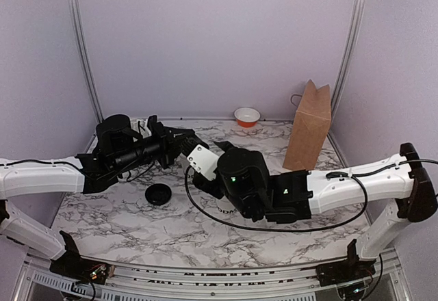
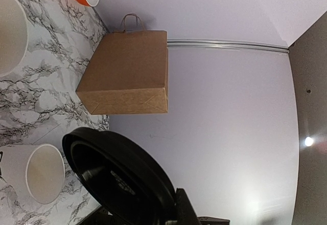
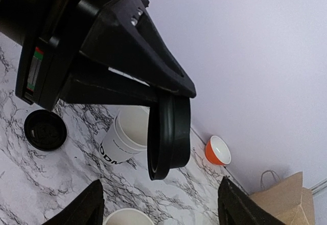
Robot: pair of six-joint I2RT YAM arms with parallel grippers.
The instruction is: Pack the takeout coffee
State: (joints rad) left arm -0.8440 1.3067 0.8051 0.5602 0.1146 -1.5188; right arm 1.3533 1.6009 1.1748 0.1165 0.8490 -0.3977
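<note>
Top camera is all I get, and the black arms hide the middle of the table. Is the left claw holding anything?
Observer: Yes. The right wrist view shows the left gripper pinching a black lid by its rim. The lid hangs on edge above the table.
Operator: Where is the cup it goes on?
Observer: In that same view, a white cup with dark lettering stands on the marble. Its top is open, with no lid on it.
Operator: And the right claw?
Observer: The right gripper is open, with nothing in it, and it faces the held lid.
</note>
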